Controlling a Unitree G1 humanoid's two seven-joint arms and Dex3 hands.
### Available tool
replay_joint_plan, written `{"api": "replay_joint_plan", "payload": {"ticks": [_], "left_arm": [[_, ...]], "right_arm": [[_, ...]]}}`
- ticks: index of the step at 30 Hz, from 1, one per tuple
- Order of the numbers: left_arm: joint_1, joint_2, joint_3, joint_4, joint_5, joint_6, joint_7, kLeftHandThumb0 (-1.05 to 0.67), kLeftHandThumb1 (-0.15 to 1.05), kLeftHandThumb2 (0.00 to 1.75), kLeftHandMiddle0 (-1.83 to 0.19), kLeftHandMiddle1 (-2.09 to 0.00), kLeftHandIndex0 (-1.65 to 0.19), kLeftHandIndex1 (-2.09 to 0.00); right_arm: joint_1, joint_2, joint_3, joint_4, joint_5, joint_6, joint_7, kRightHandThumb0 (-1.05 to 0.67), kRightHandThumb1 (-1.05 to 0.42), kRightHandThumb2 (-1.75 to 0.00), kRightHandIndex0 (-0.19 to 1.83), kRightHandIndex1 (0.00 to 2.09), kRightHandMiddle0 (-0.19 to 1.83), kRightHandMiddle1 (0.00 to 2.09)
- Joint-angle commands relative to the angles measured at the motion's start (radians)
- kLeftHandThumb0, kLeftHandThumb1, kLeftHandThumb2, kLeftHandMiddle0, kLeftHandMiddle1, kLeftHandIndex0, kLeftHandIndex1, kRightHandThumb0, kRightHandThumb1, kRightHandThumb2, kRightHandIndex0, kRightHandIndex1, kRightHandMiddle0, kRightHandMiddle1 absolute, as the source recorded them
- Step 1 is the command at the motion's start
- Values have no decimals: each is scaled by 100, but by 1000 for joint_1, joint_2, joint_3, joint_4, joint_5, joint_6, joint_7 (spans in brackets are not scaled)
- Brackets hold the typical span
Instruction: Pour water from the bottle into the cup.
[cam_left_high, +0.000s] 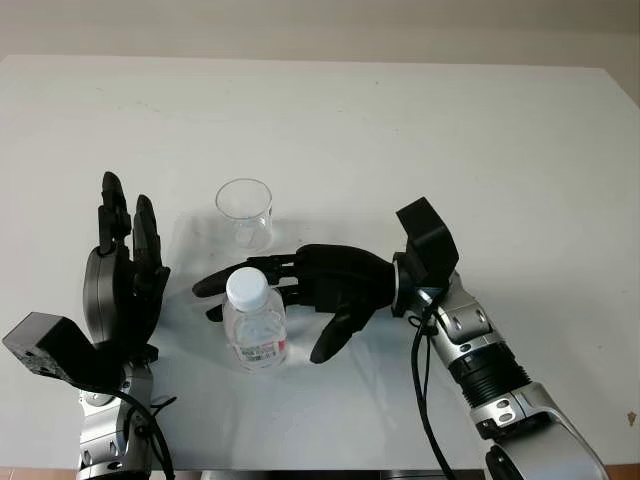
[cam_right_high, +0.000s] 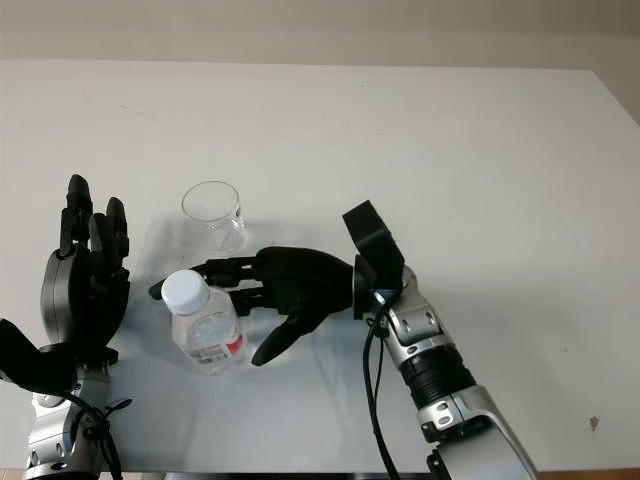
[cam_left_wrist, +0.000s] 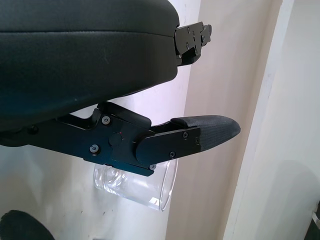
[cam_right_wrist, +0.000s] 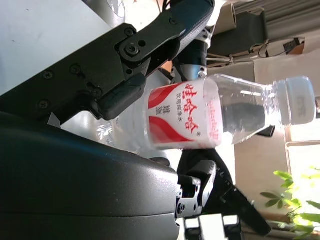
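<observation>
Head views: a clear plastic bottle (cam_left_high: 256, 325) stands upright on the white counter (cam_left_high: 480, 150), white cap up, just in front of an empty clear cup (cam_left_high: 245, 211). The right robot hand (cam_left_high: 300, 290) cups around it, fingers partly curled beside it. The left robot hand (cam_left_high: 122, 275) is open, raised at the left.

Right wrist view: the bottle's red-and-white label (cam_right_wrist: 185, 116) sits between black fingers (cam_right_wrist: 120, 65); whether they grip, I cannot tell.

Left wrist view: the ribbed cup (cam_left_wrist: 135, 182) beside a textured fingertip (cam_left_wrist: 210, 131).

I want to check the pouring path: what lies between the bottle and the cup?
In the left eye view, the right hand's fingers cross between the bottle and the cup.
</observation>
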Motion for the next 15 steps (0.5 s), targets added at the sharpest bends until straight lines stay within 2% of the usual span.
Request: {"api": "replay_joint_plan", "payload": {"ticks": [1, 15], "left_arm": [[3, -9, 0, 12, 3, -11, 1, -64, 105, 57, 12, -5, 19, -3], [4, -15, -3, 11, 9, -18, 7, -64, 105, 57, 11, -6, 18, -4]], "right_arm": [[11, 12, 2, 11, 6, -17, 10, -87, -69, -5, 12, 38, -16, 91], [35, 54, 20, 21, -23, -70, -30, -79, -68, -5, 5, 49, -19, 98]]}}
